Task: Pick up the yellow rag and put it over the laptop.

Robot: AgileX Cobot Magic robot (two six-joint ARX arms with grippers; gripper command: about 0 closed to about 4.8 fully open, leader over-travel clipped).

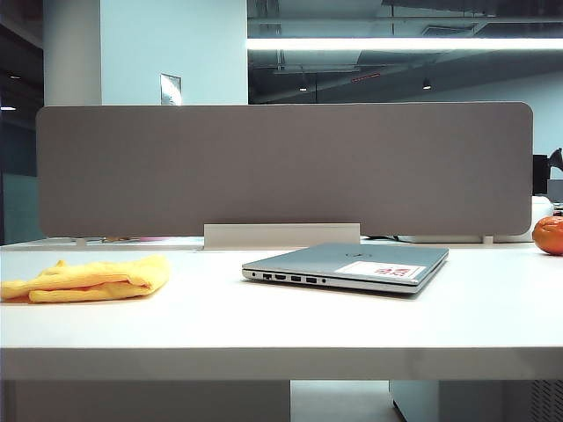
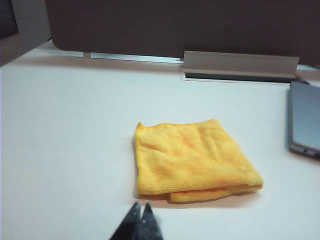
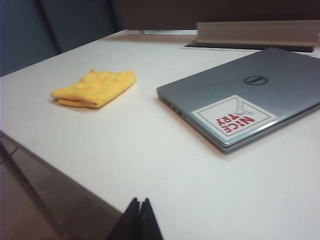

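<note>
On the white worktop point(image 1: 281, 325) the yellow rag point(image 1: 92, 279) lies folded, well apart from the closed laptop point(image 1: 352, 265); an orange fruit point(image 1: 549, 235) sits far right. Left tool point(image 2: 141, 207) and right tool point(image 3: 139, 201) hang back, both pinched together, empty.

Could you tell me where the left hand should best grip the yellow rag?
Probably from above, at the doubled folded edge facing the left hand, which is shut and short of it. The yellow rag lies flat and folded on the table, clear of the laptop, so pinching there gathers both layers.
</note>
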